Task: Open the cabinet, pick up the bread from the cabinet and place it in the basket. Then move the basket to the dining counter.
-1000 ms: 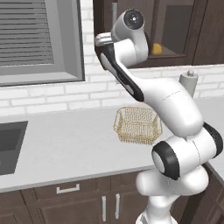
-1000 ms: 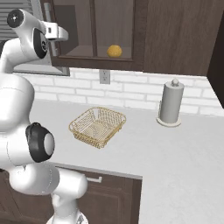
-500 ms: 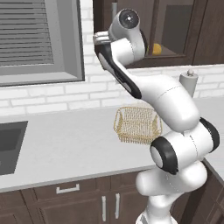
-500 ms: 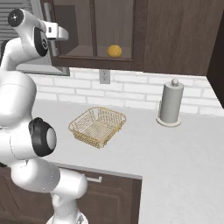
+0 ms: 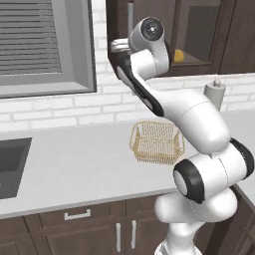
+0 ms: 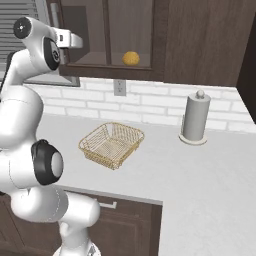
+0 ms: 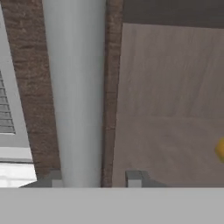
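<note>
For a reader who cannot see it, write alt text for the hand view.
A long vertical silver bar handle runs up the dark brown wooden cabinet door frame, between the two small grey finger tips of the gripper. Through the glass panel beside it, a pale shelf interior shows, with the edge of a golden-orange bun at the far right.

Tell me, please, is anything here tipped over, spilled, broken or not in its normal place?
Nothing stands out. The basket sits upright on the counter, the paper towel holder stands straight, and the bread rests on the cabinet shelf behind glass.
</note>
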